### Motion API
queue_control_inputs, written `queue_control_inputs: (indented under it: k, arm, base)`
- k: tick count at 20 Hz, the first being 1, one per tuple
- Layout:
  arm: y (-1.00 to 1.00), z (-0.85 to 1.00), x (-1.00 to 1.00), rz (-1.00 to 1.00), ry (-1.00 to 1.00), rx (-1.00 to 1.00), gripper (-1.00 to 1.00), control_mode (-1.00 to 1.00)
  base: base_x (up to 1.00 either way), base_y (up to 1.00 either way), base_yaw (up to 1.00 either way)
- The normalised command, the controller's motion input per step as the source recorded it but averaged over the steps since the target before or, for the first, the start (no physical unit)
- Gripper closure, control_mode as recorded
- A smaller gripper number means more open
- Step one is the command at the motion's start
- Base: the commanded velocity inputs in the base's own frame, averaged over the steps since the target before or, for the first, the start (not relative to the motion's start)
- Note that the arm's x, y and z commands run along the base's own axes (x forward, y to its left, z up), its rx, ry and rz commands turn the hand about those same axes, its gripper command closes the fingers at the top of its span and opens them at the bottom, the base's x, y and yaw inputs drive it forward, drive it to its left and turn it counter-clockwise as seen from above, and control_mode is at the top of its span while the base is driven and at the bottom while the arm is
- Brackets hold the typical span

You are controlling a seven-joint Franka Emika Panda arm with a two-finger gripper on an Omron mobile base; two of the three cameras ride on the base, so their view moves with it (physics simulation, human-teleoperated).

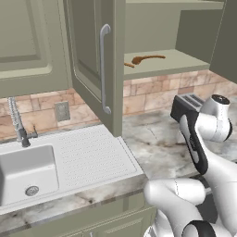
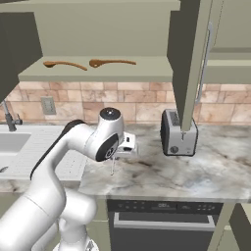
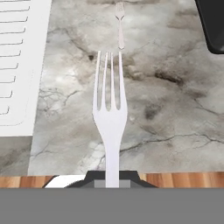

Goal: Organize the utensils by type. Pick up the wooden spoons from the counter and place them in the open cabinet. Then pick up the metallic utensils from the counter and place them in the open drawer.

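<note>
A silver-grey fork (image 3: 110, 113) is held between the jaws of the gripper (image 3: 112, 177), which are closed narrowly on the lower end of its handle. In the hand view the handle rises straight out from between the two dark finger tips, and the four tines point directly away from the jaws, along the line of the hand. In the right base view the same fork (image 2: 112, 165) is seen as a thin pale sliver hanging down from the gripper (image 2: 117, 155), above the counter (image 2: 206, 166) and apart from its surface.

Beyond the tines, well ahead of the jaws, a second, smaller metallic utensil (image 3: 120, 24) is seen lying flat on the marbled counter (image 3: 175, 109), almost in line with the held fork. To one side of the jaws the white ribbed drainboard (image 3: 17, 65) is seen; to the other side, far ahead, a dark corner of the toaster (image 3: 212, 26) is visible.

High above the jaws, two wooden spoons (image 2: 63, 64) (image 2: 112, 62) are laid side by side, apart from each other, on the shelf of the open cabinet (image 2: 98, 73). One of these spoons (image 1: 147, 58) is also seen from the left base view, behind the cabinet door (image 1: 97, 69).
</note>
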Motion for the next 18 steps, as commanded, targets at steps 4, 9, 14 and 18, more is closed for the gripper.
queue_control_inputs:
  k: [4, 9, 14, 18]
  arm:
    - [0.0, 0.0, -0.07, 0.0, -0.02, 0.0, 1.0, -1.0]
    - [0.0, 0.0, 0.0, 0.0, 0.0, 0.0, 1.0, -1.0]
    - [0.0, 0.0, 0.0, 0.0, 0.0, 0.0, 1.0, -1.0]
    - [0.0, 0.0, -0.05, 0.0, -0.02, 0.0, 1.0, 1.0]
  base:
    - [0.0, 0.0, 0.0]
    - [0.0, 0.0, 0.0]
    - [0.0, 0.0, 0.0]
    - [-0.05, 0.0, 0.0]
